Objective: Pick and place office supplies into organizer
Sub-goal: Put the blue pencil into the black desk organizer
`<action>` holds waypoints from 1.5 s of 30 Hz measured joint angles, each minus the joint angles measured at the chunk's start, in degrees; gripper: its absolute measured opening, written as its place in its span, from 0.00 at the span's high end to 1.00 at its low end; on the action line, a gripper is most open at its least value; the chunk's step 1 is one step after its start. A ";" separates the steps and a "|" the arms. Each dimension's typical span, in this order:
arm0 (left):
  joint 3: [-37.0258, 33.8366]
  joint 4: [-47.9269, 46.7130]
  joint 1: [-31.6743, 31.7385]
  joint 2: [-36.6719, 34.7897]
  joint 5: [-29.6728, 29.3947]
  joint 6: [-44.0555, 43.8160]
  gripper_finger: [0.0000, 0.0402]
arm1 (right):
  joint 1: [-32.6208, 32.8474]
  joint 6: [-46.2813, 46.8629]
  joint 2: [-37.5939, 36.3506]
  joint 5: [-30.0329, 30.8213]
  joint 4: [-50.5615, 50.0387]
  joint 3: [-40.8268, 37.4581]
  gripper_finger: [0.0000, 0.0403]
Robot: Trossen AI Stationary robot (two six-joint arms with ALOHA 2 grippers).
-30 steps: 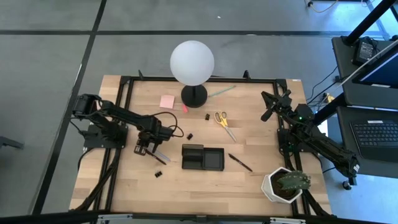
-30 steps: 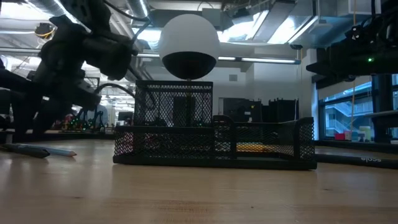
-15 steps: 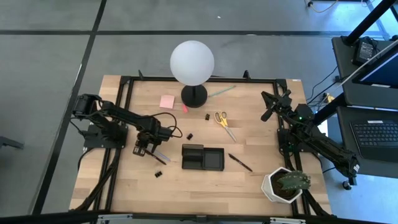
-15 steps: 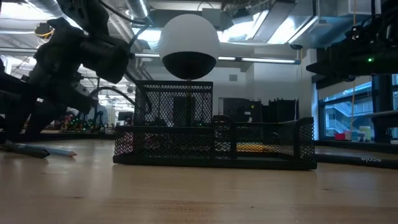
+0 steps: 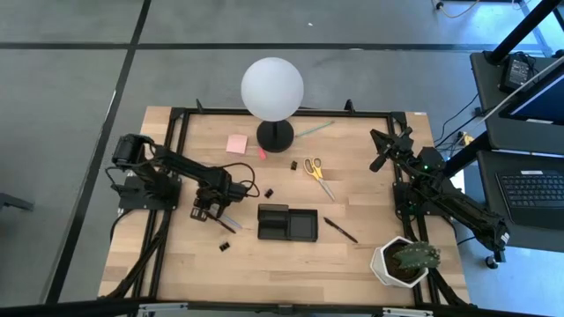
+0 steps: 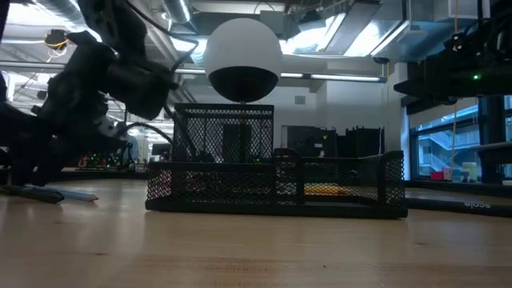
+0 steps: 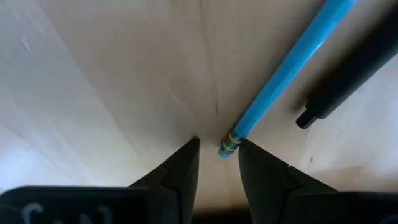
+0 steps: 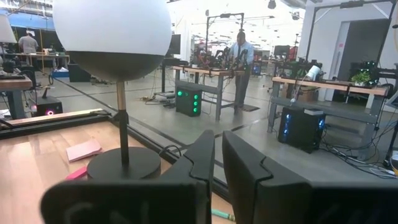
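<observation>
On the tabletop, at nine o'clock from the organizer [image 5: 287, 222], lying flat: a blue pen [image 7: 286, 74] with a black pen [image 7: 354, 68] just beside it, neither one lifted. Down over them, the left tool [image 7: 217, 144], fingers apart and pointing at the wood, with the banded end of the blue pen sitting between the tips, nearer one finger than the other, not yet pinched.

Judged step: the grasp of the first pen, with the reach apparently done and the closing not. Next move, as it seems: centre a little on the shaft, close firmly on the thin round barrel without catching the black pen, lift clear, carry toward three o'clock and release over a compartment.

Farther out, waiting on the wood: yellow-handled scissors [image 5: 319, 176] at one o'clock from the organizer, a pink sticky-note pad [image 5: 236, 143] at eleven, a binder clip [image 5: 268, 192] close by at eleven, another dark pen [image 5: 339, 230] at three. Nothing visible inside the organizer from above.

Raised at the three o'clock side of the tabletop, the right tool [image 8: 217, 140], idle, fingers drawn almost together and empty, facing the globe lamp [image 5: 272, 88].
</observation>
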 joint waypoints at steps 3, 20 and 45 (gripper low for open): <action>0.24 -0.66 0.00 1.88 -0.21 0.26 0.74 | 0.00 -0.01 -0.01 0.00 -0.01 0.00 0.91; 2.08 -1.44 0.01 2.52 -0.65 -0.45 0.81 | 0.00 -0.02 -0.01 0.02 -0.01 0.00 0.91; 2.31 -0.97 -2.36 2.41 -2.50 -1.69 0.90 | 0.00 -0.02 -0.01 0.02 -0.38 0.00 0.91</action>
